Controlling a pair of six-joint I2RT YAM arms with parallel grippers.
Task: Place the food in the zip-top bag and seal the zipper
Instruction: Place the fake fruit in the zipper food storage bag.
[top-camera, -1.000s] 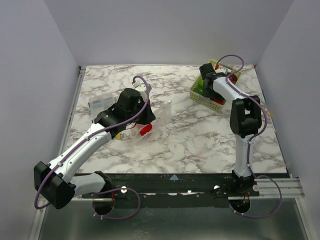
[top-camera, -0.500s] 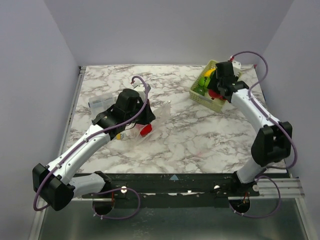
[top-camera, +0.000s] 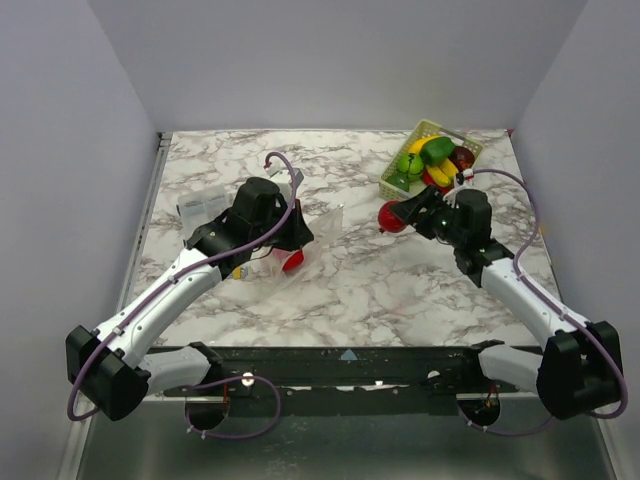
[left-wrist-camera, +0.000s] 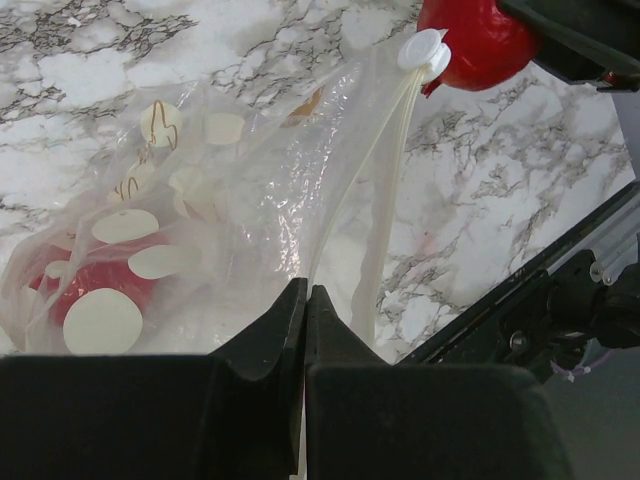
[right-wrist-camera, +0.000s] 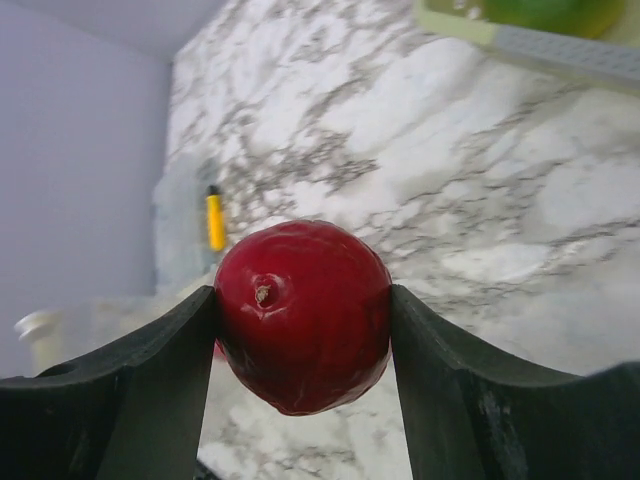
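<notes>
My left gripper is shut on the edge of the clear zip-top bag and holds its mouth up; the bag also shows in the top view. Red food lies inside it. The zipper strip runs up to a white slider. My right gripper is shut on a glossy red round fruit, held above the table right of the bag mouth; it also shows in the top view and the left wrist view. More food fills the pale-green basket.
The pale-green lattice basket stands at the back right. A smaller clear packet lies left of the left arm. A yellow piece lies on the marble beyond the fruit. The table's front rail is near.
My right arm has swung from the basket toward the centre, carrying the red fruit to just right of the bag mouth. My left gripper has kept hold of the bag.
</notes>
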